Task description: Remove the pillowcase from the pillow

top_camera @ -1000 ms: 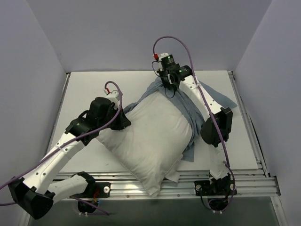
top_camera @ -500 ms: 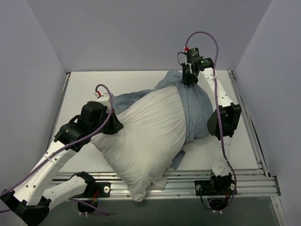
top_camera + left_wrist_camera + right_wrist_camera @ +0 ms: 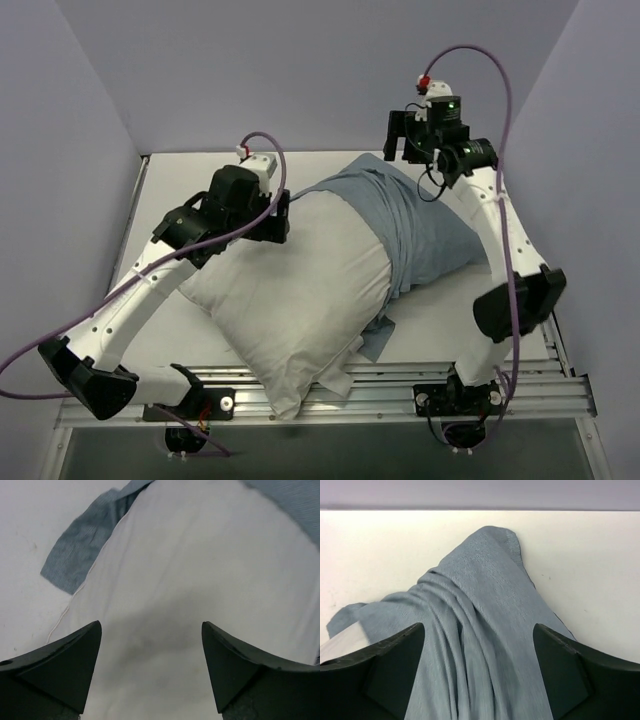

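The white pillow [image 3: 300, 300] lies slantwise across the table, its near corner over the front edge. The blue-grey pillowcase [image 3: 415, 225] is draped over its far right end, with a flap showing below the pillow [image 3: 375, 345]. My left gripper [image 3: 280, 215] hovers open over the pillow's far left part, with only bare pillow cloth [image 3: 200, 570] between the fingers [image 3: 65, 665] and a strip of pillowcase [image 3: 75, 560] beyond. My right gripper [image 3: 400, 135] hangs open above the pillowcase's far end [image 3: 485, 580], holding nothing. A white pillow corner [image 3: 342, 640] peeks out at the left.
The white table [image 3: 180, 190] is boxed in by pale walls at the left, back and right. The back wall [image 3: 330, 90] rises just behind my right gripper. Metal rails [image 3: 540, 385] run along the near edge by the arm bases.
Both grippers have opened and let go. The right one rose and moved right off the pillowcase, which fell over the pillow. The left arm swung away from me.
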`<state>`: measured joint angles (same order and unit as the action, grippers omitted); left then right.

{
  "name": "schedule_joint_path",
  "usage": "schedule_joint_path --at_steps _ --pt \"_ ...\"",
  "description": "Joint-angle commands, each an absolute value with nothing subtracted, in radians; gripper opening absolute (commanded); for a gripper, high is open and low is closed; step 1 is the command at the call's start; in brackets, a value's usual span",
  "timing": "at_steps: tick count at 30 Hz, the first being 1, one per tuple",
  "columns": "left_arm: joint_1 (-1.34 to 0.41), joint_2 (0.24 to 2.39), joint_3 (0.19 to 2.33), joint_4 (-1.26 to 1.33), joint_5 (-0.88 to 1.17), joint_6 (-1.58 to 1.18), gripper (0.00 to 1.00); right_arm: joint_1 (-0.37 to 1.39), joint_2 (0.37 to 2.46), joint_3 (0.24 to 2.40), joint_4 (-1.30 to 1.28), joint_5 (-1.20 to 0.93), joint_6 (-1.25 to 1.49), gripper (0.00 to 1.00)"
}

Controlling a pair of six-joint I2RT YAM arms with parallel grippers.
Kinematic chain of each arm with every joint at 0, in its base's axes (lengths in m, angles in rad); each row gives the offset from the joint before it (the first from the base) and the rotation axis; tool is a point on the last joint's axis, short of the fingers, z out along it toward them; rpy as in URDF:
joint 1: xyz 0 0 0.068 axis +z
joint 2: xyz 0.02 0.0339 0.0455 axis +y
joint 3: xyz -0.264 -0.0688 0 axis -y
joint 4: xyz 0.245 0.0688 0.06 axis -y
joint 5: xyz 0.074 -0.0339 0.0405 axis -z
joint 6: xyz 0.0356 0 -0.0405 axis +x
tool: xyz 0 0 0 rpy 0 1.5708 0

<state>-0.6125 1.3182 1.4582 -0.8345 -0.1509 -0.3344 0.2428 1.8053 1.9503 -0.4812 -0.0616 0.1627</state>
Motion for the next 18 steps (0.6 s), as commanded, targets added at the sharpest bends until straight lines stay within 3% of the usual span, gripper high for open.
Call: schedule_joint_path --at_steps 1,4,11,18 --pt "-0.789 1.315 1.629 -0.799 -0.253 -0.223 0.91 0.239 1.552 1.759 -0.390 -0.003 0.208 0.86" --pt "-0.990 1.362 1.684 -0.802 -0.320 -0.167 1.00 0.222 1.402 1.567 -0.368 -0.003 0.256 0.91" --pt "-1.316 1.543 1.638 -0.746 -0.532 -0.002 0.94 0.218 1.183 1.294 -0.383 -0.054 0.293 0.96" --pt "-1.336 1.676 1.568 -0.684 -0.616 -0.052 0.94 0.219 1.059 1.091 -0.382 -0.139 0.316 0.98"
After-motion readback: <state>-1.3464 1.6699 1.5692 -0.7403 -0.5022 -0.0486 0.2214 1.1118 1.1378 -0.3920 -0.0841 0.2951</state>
